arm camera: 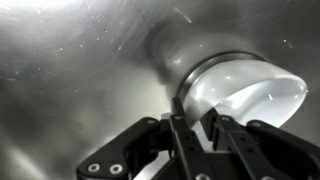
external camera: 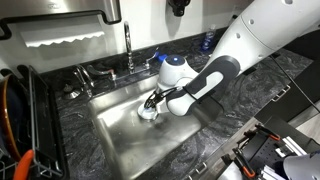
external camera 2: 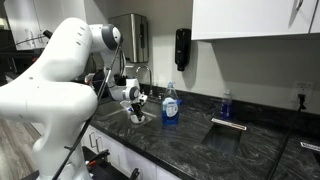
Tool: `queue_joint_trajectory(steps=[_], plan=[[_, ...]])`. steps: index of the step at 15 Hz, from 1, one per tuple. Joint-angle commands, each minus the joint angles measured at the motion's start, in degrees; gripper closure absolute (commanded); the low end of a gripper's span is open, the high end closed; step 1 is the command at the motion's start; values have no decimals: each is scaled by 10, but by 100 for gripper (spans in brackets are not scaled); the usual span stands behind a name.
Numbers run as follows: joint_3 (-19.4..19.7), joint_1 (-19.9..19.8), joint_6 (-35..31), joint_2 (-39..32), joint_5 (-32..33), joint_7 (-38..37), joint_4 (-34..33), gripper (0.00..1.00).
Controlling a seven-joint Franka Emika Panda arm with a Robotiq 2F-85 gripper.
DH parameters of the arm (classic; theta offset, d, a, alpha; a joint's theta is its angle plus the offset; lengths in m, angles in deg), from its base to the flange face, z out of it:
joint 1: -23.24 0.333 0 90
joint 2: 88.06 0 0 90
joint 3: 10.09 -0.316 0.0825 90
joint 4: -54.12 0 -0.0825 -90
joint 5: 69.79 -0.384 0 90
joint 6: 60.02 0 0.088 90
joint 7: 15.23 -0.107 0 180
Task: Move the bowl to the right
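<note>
The small white glossy bowl (arm camera: pixel 245 90) fills the right of the wrist view, tilted, with its rim between my fingers. My gripper (arm camera: pixel 195 125) is opening around that rim. In an exterior view the gripper (external camera: pixel 153 102) reaches down into the steel sink (external camera: pixel 130 145) near its back right, with the bowl (external camera: pixel 147 114) just under it. In an exterior view the gripper (external camera 2: pixel 136 108) hangs over the sink area; the bowl is hard to make out there.
A faucet (external camera: pixel 128 45) stands behind the sink. A dish rack (external camera: pixel 20 125) sits on the counter to one side. A blue soap bottle (external camera 2: pixel 171 105) stands on the dark marble counter next to the sink. A rectangular opening in the counter (external camera 2: pixel 228 135) lies further along.
</note>
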Motion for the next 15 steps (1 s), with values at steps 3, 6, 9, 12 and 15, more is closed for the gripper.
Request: queue_joint_trajectory(steps=[3,6,9,12,15], plan=[[-5,-2,-38,9,1,15,9,31],[-8,-3,-33,19,-2,19,13,11],[-10,-3,-8,44,-5,17,25,0],[-8,4,8,69,0,11,38,0],[-30,-11,53,102,1,22,54,0]])
